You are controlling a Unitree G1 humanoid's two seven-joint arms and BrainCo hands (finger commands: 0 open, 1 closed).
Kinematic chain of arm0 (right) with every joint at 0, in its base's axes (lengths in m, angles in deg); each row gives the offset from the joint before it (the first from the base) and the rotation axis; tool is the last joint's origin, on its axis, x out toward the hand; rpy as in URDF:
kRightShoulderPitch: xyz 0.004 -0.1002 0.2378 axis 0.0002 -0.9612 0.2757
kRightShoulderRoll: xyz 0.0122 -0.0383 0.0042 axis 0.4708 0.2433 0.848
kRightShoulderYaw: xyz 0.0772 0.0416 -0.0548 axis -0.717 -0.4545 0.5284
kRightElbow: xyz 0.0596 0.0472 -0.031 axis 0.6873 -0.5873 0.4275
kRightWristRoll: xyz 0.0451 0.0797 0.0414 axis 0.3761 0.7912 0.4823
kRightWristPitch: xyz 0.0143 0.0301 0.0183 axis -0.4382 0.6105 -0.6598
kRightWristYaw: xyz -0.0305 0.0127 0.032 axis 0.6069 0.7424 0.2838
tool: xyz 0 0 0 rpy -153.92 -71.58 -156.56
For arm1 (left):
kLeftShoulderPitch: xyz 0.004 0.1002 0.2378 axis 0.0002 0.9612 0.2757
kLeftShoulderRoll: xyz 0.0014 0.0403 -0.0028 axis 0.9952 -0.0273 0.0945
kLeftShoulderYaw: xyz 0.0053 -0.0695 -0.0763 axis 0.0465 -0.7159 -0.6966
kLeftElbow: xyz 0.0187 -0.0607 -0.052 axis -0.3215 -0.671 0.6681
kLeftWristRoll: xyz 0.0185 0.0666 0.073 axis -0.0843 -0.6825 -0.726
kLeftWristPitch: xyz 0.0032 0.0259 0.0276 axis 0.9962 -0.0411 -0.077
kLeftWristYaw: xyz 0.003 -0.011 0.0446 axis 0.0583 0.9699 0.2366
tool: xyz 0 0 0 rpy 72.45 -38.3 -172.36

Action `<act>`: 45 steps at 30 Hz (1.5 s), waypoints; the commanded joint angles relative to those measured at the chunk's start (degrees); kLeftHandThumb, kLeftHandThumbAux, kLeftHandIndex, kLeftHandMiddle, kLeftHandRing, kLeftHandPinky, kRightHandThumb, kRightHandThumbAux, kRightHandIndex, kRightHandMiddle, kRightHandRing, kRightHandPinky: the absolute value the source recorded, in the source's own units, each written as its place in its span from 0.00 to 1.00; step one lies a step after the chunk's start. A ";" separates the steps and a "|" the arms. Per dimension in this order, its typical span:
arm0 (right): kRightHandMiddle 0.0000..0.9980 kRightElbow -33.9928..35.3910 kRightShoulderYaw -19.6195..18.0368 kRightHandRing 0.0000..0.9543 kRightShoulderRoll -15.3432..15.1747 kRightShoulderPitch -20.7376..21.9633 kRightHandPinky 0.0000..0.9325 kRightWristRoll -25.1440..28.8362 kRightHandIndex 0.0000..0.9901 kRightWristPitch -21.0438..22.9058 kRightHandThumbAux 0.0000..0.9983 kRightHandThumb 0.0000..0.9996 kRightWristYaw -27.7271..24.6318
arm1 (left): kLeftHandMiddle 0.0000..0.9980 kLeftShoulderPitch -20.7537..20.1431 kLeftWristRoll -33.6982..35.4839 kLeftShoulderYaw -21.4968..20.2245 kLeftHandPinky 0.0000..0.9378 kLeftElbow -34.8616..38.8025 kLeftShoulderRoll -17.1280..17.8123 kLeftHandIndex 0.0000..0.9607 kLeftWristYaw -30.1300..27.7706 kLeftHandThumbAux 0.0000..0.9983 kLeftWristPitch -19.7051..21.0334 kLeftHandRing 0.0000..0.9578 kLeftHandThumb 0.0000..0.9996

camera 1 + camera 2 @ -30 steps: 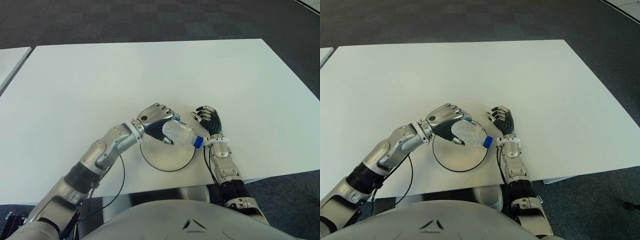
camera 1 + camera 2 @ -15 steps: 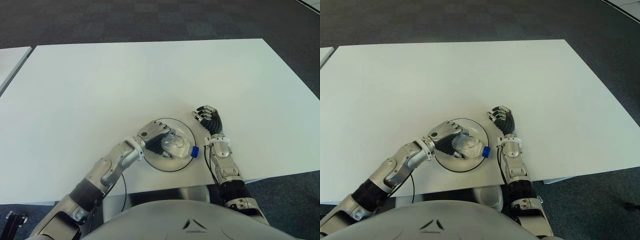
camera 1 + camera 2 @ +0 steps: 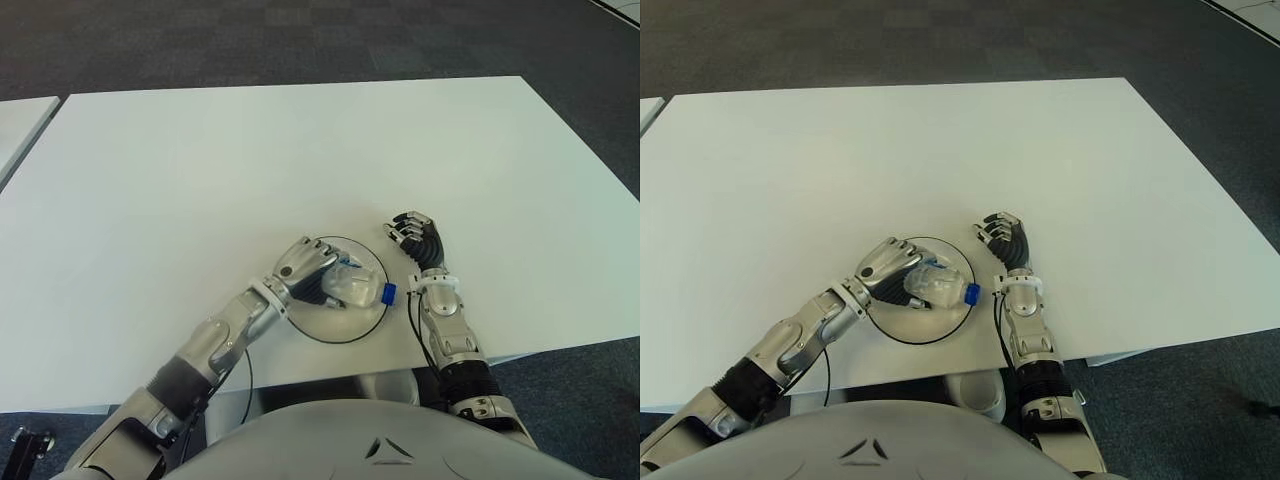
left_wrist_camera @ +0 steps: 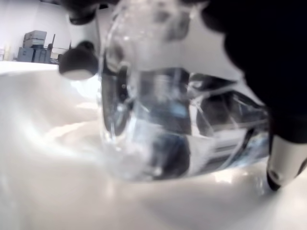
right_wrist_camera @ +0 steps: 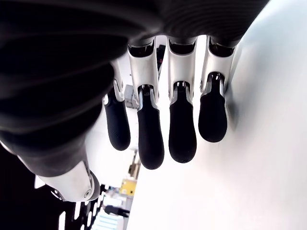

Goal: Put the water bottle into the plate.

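**One bottle, one plate, two hands**

One white table [image 3: 200, 160] filling most of the eye views, dark carpet [image 3: 300, 40] across the top of the frame. One round plate [image 3: 372, 264] with a dark rim, just below centre, near the table's front edge. One clear water bottle [image 3: 352, 285] with a blue cap [image 3: 388, 293], lying on its side over the plate, cap toward the right of the frame. Left hand [image 3: 312, 270] reaching in from the lower left, fingers wrapped around the bottle's body; in the left wrist view, bottle [image 4: 163, 124] down against the pale plate surface, dark fingers [image 4: 249, 43] clamped over it. Right hand [image 3: 417, 236] just right of the plate, apart from it; in its wrist view four fingers [image 5: 182, 129] loosely curled, close together, holding nothing.
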 commanded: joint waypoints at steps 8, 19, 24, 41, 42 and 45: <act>0.58 -1.52 0.12 0.65 0.06 -0.34 0.67 0.01 0.43 0.06 0.73 0.70 -0.02 | 0.54 3.66 -0.32 -1.42 0.86 -0.16 -0.57 0.42 2.98 0.67 5.28 0.84 0.85; 0.58 -1.65 0.03 0.64 0.09 -0.22 0.67 0.08 0.43 -0.19 0.73 0.70 0.25 | 0.57 6.22 1.67 -2.79 0.74 -1.83 -1.21 0.43 10.16 0.66 3.97 0.75 0.85; 0.59 -1.64 0.14 0.65 0.00 -0.26 0.69 0.12 0.43 -0.57 0.73 0.70 0.03 | 0.43 6.10 2.97 -2.86 0.52 -3.44 -1.00 0.42 11.01 0.68 2.64 0.50 0.77; 0.59 -2.37 0.28 0.65 -0.12 0.11 0.68 -0.27 0.43 -1.43 0.73 0.70 0.32 | 0.02 7.58 2.95 -3.34 0.01 -5.45 -0.63 0.01 16.00 0.61 1.50 0.02 0.05; 0.59 -2.37 0.32 0.65 -0.15 0.14 0.69 -0.29 0.43 -1.34 0.73 0.70 0.28 | 0.01 7.78 2.94 -3.60 0.00 -6.03 -0.58 0.01 17.13 0.60 1.45 0.01 0.03; 0.59 -2.29 0.35 0.65 -0.14 0.18 0.69 -0.36 0.43 -1.07 0.73 0.70 0.28 | 0.00 8.01 2.22 -3.97 0.00 -7.21 -0.66 0.00 20.07 0.58 1.69 0.00 0.01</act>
